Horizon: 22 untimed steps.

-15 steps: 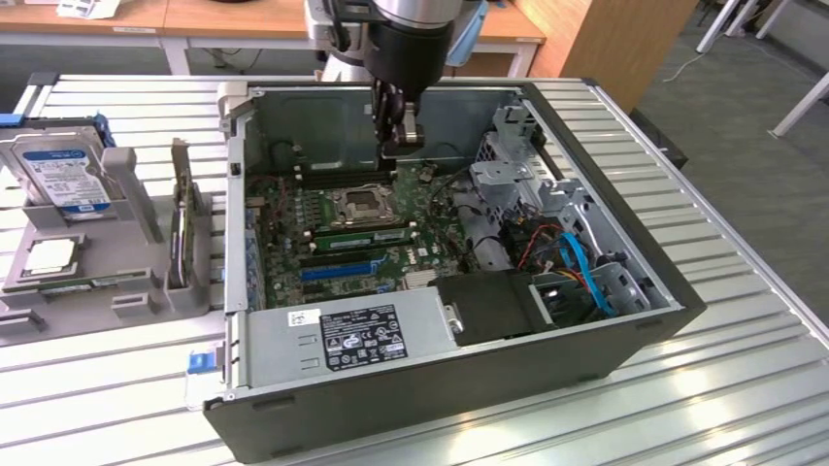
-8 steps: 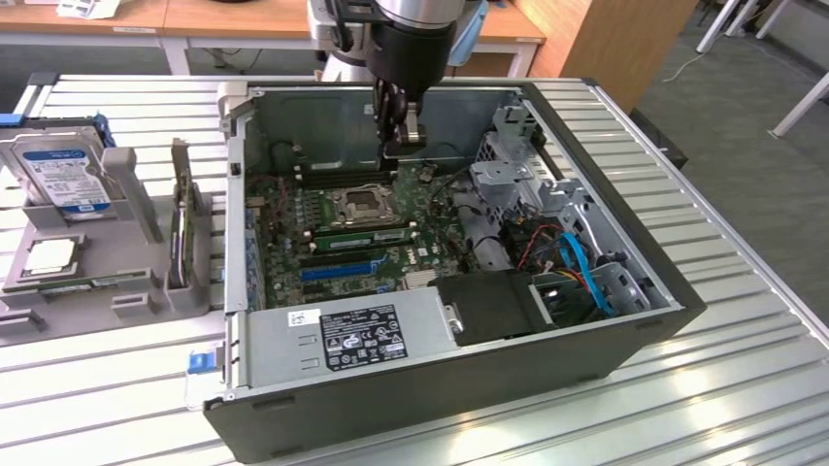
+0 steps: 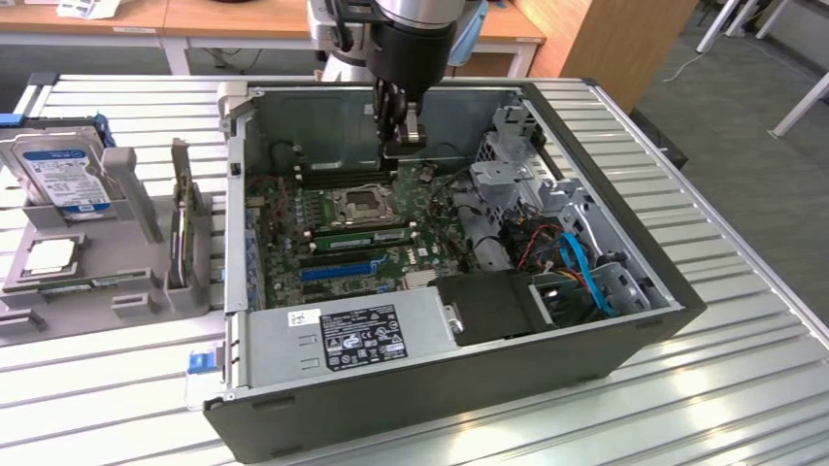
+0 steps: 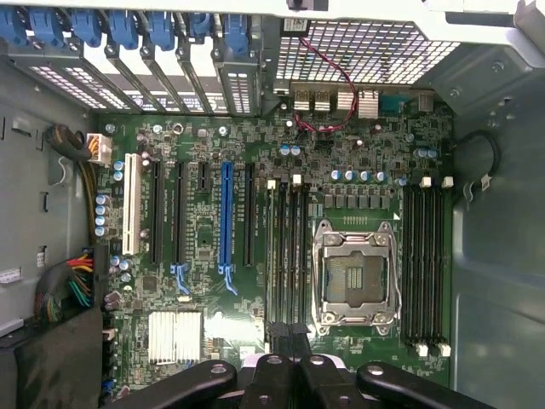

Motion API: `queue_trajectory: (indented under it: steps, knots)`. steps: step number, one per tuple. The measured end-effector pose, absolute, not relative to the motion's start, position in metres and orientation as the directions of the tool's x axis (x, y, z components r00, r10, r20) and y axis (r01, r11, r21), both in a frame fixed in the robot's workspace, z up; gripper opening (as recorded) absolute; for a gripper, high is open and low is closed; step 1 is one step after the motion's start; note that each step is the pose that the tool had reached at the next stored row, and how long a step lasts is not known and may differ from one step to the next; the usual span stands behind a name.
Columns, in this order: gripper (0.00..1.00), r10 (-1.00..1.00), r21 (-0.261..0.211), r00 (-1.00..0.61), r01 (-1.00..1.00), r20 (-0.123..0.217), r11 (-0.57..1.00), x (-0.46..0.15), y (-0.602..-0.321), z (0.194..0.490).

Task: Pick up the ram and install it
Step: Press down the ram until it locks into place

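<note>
hand [image 3: 402, 136]: black, fingers together, over the open grey metal computer case [image 3: 647, 291] | ram [image 3: 182, 209]: thin green stick upright in grey rack [image 3: 130, 282], near ribbed metal surface [image 3: 725, 388] edge | wooden desks behind

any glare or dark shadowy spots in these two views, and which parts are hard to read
Exterior view: strong glare on the slatted metal table washes out its ribs; the open computer case is dim inside near the blue cables. Wrist view: the motherboard has a bright glare spot just right of the white heatsink, with the end effector dark at the picture's edge.
</note>
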<state>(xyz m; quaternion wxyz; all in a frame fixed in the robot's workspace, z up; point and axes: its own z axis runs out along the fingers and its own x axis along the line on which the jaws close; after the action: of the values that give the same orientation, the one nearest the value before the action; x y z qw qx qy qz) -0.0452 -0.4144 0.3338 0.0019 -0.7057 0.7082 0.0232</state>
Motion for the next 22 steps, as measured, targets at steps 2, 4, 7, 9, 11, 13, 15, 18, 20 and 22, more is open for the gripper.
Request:
queue_trajectory:
  steps: [2, 4, 7, 9, 11, 13, 15, 18, 20, 22]
  knots:
    - [0.1, -0.999, 0.03, -0.005, -1.0, -0.035, 0.004, -0.0452, -0.4144, 0.3338]
    - [0.1, -0.999, 0.03, -0.015, -0.999, -0.036, 0.014, -0.0452, -0.4143, 0.3337]
    - [0.1, -0.995, 0.03, -0.094, -0.995, -0.036, 0.093, -0.0452, -0.4143, 0.3337]
    - [0.1, -0.976, 0.03, -0.215, -0.976, -0.036, 0.213, -0.0452, -0.4144, 0.3333]
    - [0.1, -0.969, 0.03, -0.244, -0.97, -0.036, 0.243, -0.0452, -0.4144, 0.3333]
    - [0.1, -0.962, 0.03, -0.271, -0.962, -0.036, 0.27, -0.0452, -0.4144, 0.3332]
    - [0.1, -0.954, 0.03, -0.297, -0.955, -0.036, 0.296, -0.0452, -0.4144, 0.333]
    - [0.1, -0.941, 0.03, -0.335, -0.942, -0.036, 0.334, -0.0452, -0.4144, 0.3329]
    - [0.1, -0.932, 0.03, -0.36, -0.933, -0.036, 0.359, -0.0452, -0.4144, 0.3327]
    - [0.1, -0.922, 0.03, -0.387, -0.922, -0.035, 0.386, -0.0452, -0.4144, 0.3325]
